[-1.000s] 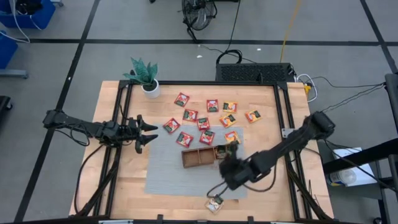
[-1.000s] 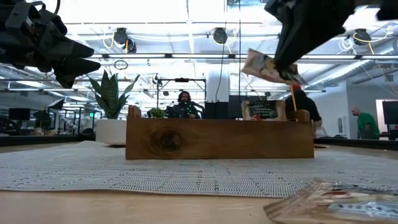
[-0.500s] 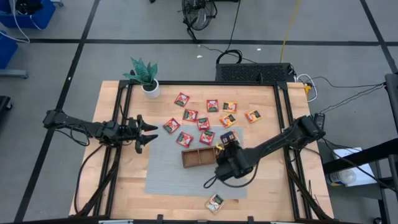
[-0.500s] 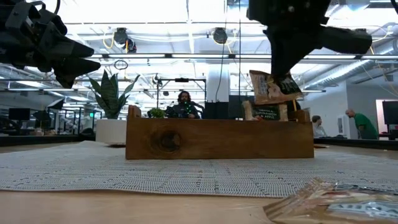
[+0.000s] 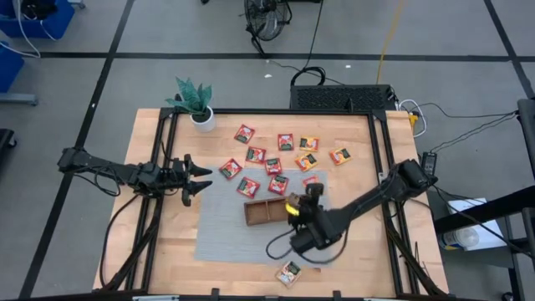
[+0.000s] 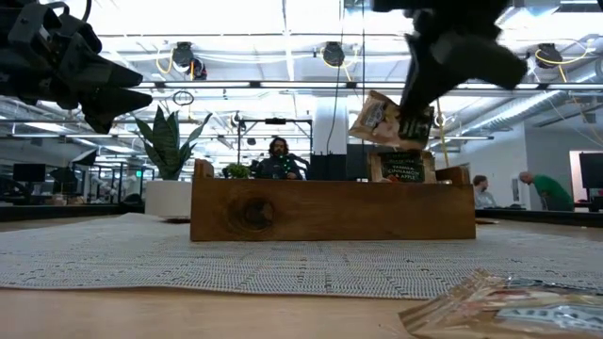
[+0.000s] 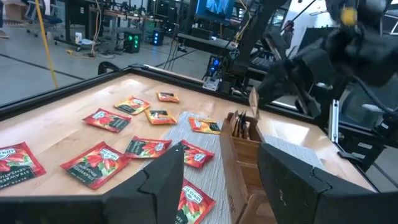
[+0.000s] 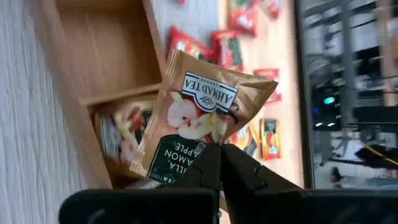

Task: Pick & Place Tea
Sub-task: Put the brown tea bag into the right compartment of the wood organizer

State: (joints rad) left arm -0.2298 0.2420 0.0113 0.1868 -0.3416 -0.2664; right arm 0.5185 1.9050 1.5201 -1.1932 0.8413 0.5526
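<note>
Right gripper (image 8: 219,155) pinching tan sachet (image 8: 200,112) over tray (image 5: 269,211); left gripper (image 5: 201,178) hanging open off mat (image 5: 219,234).

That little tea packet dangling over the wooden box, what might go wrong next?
The right gripper pinches the tea sachet only by its lower edge, so it may slip or twist. It hangs tilted above the tray, whose end compartment already holds sachets; it might catch the wall or land on the mat.
</note>
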